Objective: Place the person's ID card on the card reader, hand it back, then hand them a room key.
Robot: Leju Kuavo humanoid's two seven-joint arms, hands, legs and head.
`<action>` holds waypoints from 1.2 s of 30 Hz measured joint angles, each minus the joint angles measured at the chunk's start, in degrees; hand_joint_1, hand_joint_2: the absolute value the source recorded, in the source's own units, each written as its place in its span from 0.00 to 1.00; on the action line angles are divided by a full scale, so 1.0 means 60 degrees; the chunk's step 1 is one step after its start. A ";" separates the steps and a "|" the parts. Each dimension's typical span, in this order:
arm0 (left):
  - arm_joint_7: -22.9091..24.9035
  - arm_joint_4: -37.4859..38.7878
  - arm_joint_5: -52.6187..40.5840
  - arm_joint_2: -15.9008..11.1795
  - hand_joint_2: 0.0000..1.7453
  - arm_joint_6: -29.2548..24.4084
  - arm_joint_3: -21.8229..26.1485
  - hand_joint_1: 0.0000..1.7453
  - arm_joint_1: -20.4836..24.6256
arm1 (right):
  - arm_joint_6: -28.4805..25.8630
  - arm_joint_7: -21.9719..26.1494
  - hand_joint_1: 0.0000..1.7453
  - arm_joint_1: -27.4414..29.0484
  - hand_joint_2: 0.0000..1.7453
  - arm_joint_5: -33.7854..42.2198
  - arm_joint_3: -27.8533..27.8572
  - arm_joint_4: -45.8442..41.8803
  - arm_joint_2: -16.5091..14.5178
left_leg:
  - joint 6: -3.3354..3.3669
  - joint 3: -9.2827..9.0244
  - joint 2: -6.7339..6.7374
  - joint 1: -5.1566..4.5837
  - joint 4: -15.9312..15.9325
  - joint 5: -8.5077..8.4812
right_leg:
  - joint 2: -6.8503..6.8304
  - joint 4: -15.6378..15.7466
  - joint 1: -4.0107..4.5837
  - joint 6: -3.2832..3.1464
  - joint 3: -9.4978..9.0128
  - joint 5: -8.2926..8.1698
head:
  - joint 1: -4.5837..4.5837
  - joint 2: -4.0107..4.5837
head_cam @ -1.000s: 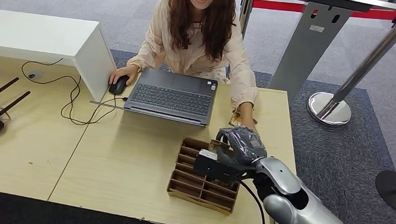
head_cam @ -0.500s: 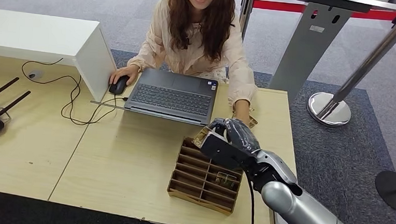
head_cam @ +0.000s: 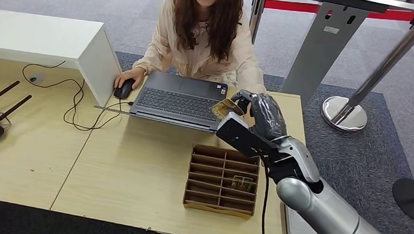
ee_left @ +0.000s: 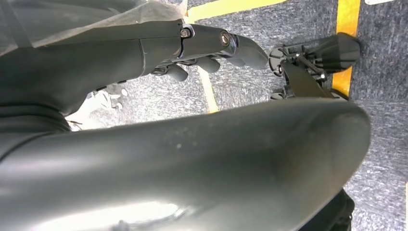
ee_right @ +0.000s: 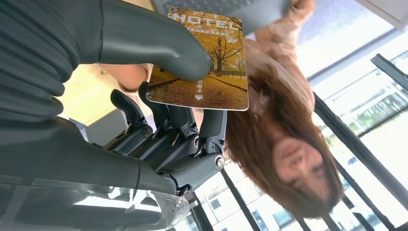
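Holding the room key (ee_right: 202, 57) pinched in the raised right robot hand (head_cam: 259, 120), above the tabletop's (head_cam: 131, 172) far right edge, beside the laptop (head_cam: 181, 99).

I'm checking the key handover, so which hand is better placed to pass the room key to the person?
The right hand. It already holds the room key, raised above the table near the laptop, towards the person. The left hand hangs over the floor, holding nothing.
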State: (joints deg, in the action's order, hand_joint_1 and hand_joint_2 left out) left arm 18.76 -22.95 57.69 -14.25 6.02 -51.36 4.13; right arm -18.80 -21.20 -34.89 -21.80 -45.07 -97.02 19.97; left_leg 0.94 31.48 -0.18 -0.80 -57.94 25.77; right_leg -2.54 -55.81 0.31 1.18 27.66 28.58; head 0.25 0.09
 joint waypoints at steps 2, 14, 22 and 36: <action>-0.0003 -0.0048 0.0044 -0.0021 0.00 -0.0009 -0.0070 0.00 -0.0001 | -0.0199 0.0074 0.85 -0.0062 1.00 0.0099 0.0122 -0.0124 -0.0006 | 0.0000 0.0000 0.0000 0.0000 0.0000 0.0000 | 0.0000 0.0000 0.0000 0.0000 0.0000 0.0000 | 0.0000 0.0000; -0.0474 0.0021 -0.1962 0.0260 0.00 -0.2184 -0.1145 0.00 0.0188 | -0.1101 -0.0426 0.84 -0.0464 1.00 -0.1669 0.0519 -0.0355 -0.0166 | 0.0000 0.0001 -0.0004 -0.0007 0.0000 0.0000 | -0.0001 0.0000 -0.0005 0.0000 -0.0001 0.0000 | -0.0003 0.0000; -0.0851 0.0687 -0.3259 0.1147 0.00 -0.2732 -0.2602 0.00 0.0429 | -0.0779 -0.0951 0.87 -0.0411 1.00 -0.3444 0.0681 -0.0008 -0.0371 | 0.0002 0.0010 -0.0003 -0.0009 -0.0001 0.0001 | 0.0000 0.0003 -0.0006 0.0001 0.0005 -0.0001 | 0.0000 0.0000; -0.0987 0.1157 -0.3478 0.1450 0.00 -0.2694 -0.3461 0.00 0.0549 | -0.0859 -0.1060 0.00 -0.0361 1.00 -0.3875 0.0684 0.0900 -0.0647 | 0.0001 0.0019 -0.0002 0.0000 0.0000 0.0001 | 0.0000 0.0001 0.0001 0.0000 0.0019 0.0000 | 0.0000 0.0000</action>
State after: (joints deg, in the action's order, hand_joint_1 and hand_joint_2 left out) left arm 12.84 -16.01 36.82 -5.55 -10.14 -72.12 7.42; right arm -23.96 -27.56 -37.06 -45.05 -40.96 -91.62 16.09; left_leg 0.94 31.60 -0.20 -0.80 -57.94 25.78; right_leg -2.54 -55.81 0.31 1.17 27.77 28.58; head 0.25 0.09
